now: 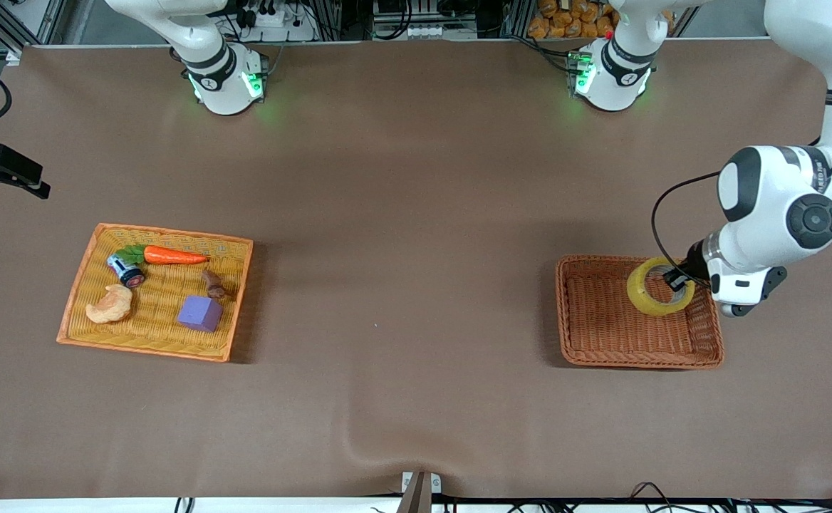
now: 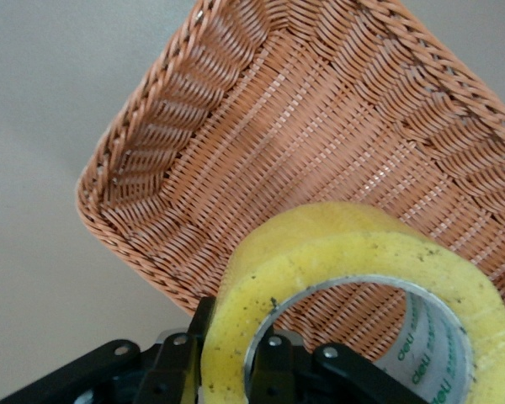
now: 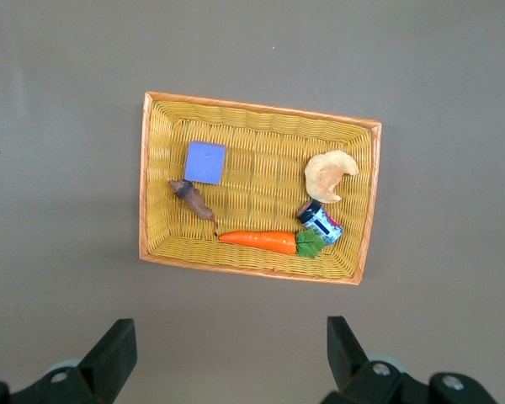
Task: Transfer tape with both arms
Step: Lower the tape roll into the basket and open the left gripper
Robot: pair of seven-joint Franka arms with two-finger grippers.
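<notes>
Front view, right of frame: the left gripper (image 1: 678,279) is clamped on the wall of the tape (image 1: 659,287), held over the brown basket (image 1: 590,313). Lift clear of the rim before travelling. The right gripper (image 3: 227,353) waits, fingers apart, above the yellow tray (image 3: 366,202).

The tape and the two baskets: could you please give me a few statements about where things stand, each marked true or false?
1. The left gripper is shut on the tape, one finger through its core. True.
2. The tape is over the yellow basket. False: it is over the brown wicker basket at the left arm's end of the table.
3. The right gripper is open and holds nothing, high over the yellow basket. True.
4. The purple cube lies in the brown wicker basket. False: it lies in the yellow basket, with the carrot and the croissant toy.
</notes>
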